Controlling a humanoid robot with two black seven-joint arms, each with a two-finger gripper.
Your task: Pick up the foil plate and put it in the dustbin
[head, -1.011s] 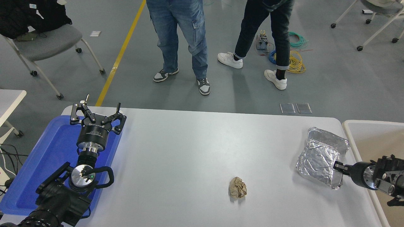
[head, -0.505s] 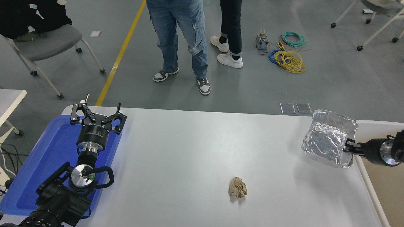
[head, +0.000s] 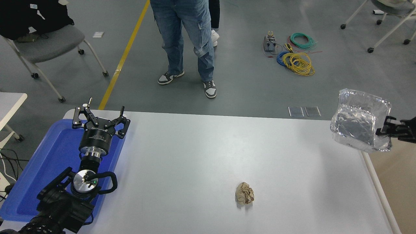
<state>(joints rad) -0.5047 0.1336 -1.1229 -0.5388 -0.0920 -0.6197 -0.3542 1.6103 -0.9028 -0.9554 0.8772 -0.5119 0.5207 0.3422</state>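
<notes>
Step in hand: carry. The right gripper (head: 386, 128) enters from the right edge and is clamped on the near-right rim of the plate (head: 359, 128), holding it in the air, clear of the desk (head: 195, 156), over the desk's far right corner. The bin (head: 377, 182) lies just right of the desk; only its off-white rim and part of its tan inside are in view.

Orientation: the plate is tipped up steeply, its hollow face turned toward the camera and left, its far rim uppermost. It is roughly square, so no clear long axis; it hangs broadside from the held edge.

Next move, by judgement: swing further right until the plate is fully over the bin, then let go.

The left gripper (head: 99, 118) is parked over the blue tray (head: 39, 169), fingers spread. A paper ball (head: 244, 193) lies on the desk, well apart.
</notes>
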